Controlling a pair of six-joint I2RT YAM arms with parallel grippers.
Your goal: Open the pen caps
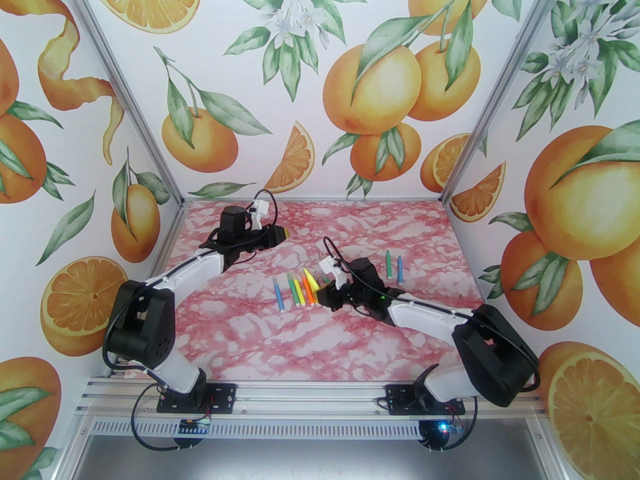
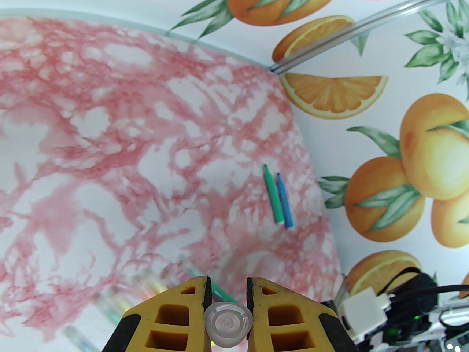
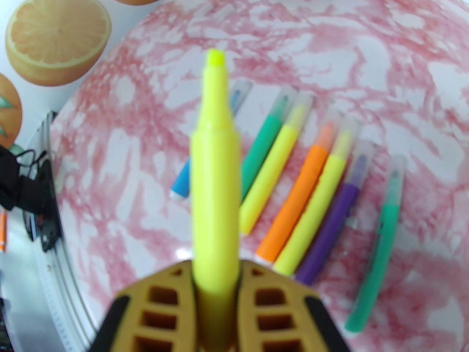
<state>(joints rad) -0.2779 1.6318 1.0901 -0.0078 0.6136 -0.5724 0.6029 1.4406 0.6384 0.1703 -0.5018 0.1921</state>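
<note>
My right gripper (image 3: pixel 215 270) is shut on a yellow pen (image 3: pixel 214 167), which points away from the wrist with its bare felt tip (image 3: pixel 215 58) showing. My left gripper (image 2: pixel 228 281) is shut on a small clear pen cap (image 2: pixel 228 323), held end-on between the yellow fingers. In the top view the left gripper (image 1: pixel 284 232) hovers at the back left and the right gripper (image 1: pixel 324 290) is beside a row of several pens (image 1: pixel 295 292). Those pens (image 3: pixel 293 182) lie side by side, blue, green, yellow, orange and purple, each wearing a clear cap.
A green pen (image 2: pixel 272 194) and a blue pen (image 2: pixel 284 205) lie together, tips bare, near the table's right back part (image 1: pixel 394 267). Printed walls close in the pink marbled table (image 1: pixel 300 348) on three sides. An aluminium rail (image 1: pixel 310 403) runs along the near edge.
</note>
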